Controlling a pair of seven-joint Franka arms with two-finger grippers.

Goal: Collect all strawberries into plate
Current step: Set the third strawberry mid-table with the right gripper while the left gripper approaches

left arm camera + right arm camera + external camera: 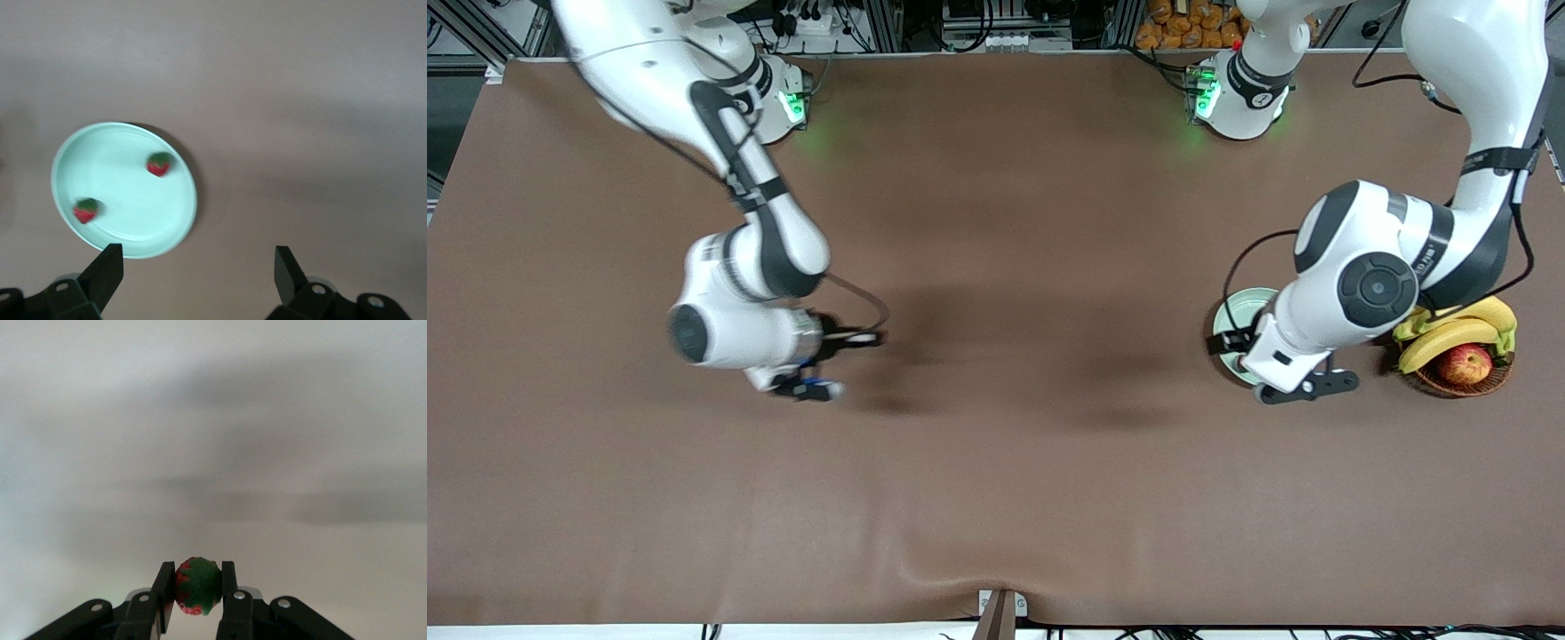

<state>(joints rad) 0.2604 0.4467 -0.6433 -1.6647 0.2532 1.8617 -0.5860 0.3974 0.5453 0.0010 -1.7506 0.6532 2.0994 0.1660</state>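
Front view shows you a brown worktop [996, 462] with both arm bases along its robot-side edge. Locate the left gripper [1272, 369] over the plate [1238, 311], toward the left arm's end of the worktop. Check the left wrist view: the left gripper [199, 267] has its fingers [107, 267] spread wide with nothing between them, and the pale mint-green plate [133, 240] lies on the worktop below. Note that two strawberries rest in the plate, well apart from each other: one strawberry [159, 164] toward one side of the dish, the second strawberry [85, 210] toward the opposite side. Just beside the plate, closer still to the left arm's end of the worktop, you will find a wicker basket [1463, 382] holding bananas [1449, 333] and an apple [1464, 363]. Locate the right gripper [827, 360] above bare worktop toward the right arm's end, well apart from the plate. Confirm in the right wrist view that the right gripper [198, 587] is clamped on the third strawberry [197, 585], with one finger [163, 587] pressed against each side of the berry and its green leafy top turned toward the camera.
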